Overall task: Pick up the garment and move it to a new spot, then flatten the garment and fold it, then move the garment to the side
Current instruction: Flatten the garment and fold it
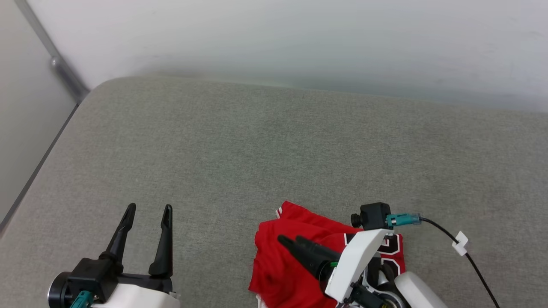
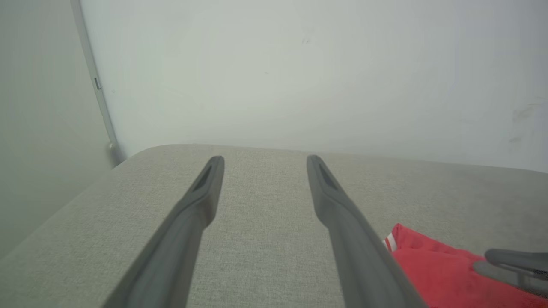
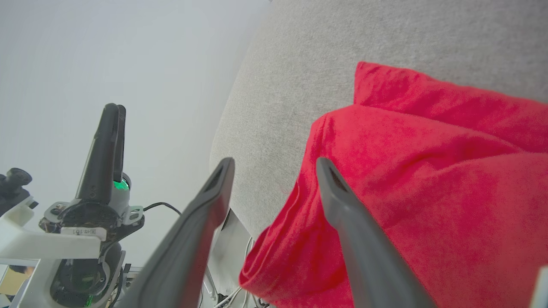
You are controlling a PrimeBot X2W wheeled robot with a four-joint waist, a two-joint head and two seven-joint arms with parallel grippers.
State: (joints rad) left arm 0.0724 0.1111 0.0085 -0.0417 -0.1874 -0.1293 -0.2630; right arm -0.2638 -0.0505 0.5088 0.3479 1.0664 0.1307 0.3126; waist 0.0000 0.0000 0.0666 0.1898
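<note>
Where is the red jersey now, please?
In the head view the jersey lies bunched at lower right, at the near edge of the grey cushion, under the right hand, right of the left hand.

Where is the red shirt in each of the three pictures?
Head view: red shirt at the bottom, right of middle, partly behind the right gripper.
Left wrist view: red shirt in the bottom right corner.
Right wrist view: red shirt across the right half.
Shared landmark: the grey cushion it lies on.
</note>
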